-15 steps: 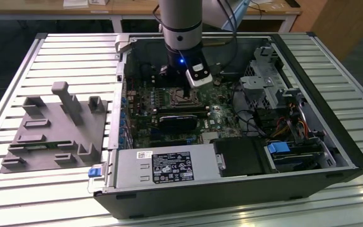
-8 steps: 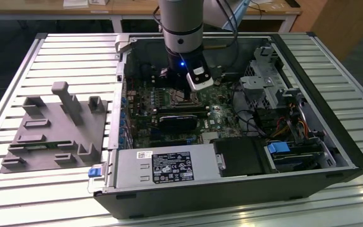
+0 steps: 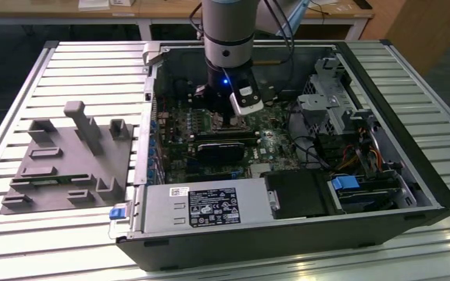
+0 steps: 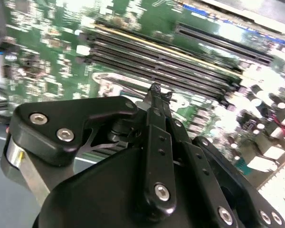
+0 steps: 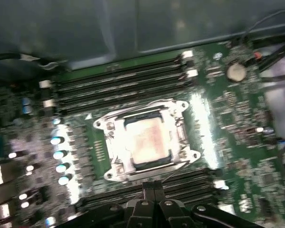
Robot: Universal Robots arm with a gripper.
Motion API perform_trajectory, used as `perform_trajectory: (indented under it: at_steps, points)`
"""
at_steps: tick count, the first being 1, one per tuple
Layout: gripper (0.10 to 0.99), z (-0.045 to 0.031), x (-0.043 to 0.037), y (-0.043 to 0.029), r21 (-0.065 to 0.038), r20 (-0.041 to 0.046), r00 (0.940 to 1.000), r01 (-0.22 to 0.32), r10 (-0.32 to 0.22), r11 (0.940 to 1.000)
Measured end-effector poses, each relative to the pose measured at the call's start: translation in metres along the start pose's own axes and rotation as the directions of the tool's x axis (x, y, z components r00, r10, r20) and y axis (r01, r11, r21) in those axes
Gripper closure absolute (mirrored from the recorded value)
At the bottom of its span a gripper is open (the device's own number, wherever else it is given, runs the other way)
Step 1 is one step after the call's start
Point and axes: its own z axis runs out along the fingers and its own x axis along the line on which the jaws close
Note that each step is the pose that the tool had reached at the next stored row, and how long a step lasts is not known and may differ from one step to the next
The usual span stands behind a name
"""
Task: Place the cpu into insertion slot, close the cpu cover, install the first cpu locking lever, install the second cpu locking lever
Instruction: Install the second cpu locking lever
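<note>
Above the cpu (image 5: 145, 141) seated under its closed cpu cover (image 5: 173, 111), the pincer (image 5: 152, 186) hangs pinched narrow.

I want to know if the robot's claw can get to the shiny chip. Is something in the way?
Nothing visible is. In the first wrist view the gripper sits just beside the cpu cover, and the cpu already lies in its socket, framed by the closed cover.

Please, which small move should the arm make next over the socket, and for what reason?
Probably a short descent toward the socket's edge, to press down a locking lever. In the first wrist view the cpu already sits in the insertion slot with the cpu cover framing it, apparently closed, and the gripper hovers beside that frame.
</note>
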Motion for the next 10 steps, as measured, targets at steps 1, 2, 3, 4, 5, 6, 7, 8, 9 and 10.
perform_trajectory:
  at_steps: [1,2,3,4,5,6,7,8,9,10]
  points:
    - [0.984,0.0,0.0,0.0,0.0,-0.0001,1.0,0.0,0.0,1.0]
    - [0.984,0.0,0.0,0.0,0.0,-0.0001,1.0,0.0,0.0,1.0]
    - [0.984,0.0001,0.0,0.0,0.0,-0.0001,1.0,0.0,0.0,1.0]
    - [0.984,0.0001,0.0001,0.0,0.0,-0.0001,1.0,0.001,-0.001,1.0]
    - [0.984,0.0002,0.0,-0.0002,-0.002,-0.0005,1.0,0.005,-0.005,1.0]
    - [0.984,0.0002,0.0001,-0.0004,-0.003,-0.0008,0.9999,0.011,-0.011,0.9999]
    - [0.984,0.0003,0.0001,-0.0005,-0.005,-0.0011,0.9998,0.019,-0.019,0.9998]
    - [0.984,0.0004,0.0001,-0.0006,-0.006,-0.0016,0.9996,0.027,-0.027,0.9996]
    - [0.984,0.0006,0.0001,-0.0007,-0.007,-0.0022,0.9994,0.036,-0.036,0.9993]
    - [0.984,0.0007,0.0002,-0.0009,-0.008,-0.0028,0.999,0.044,-0.044,0.999]
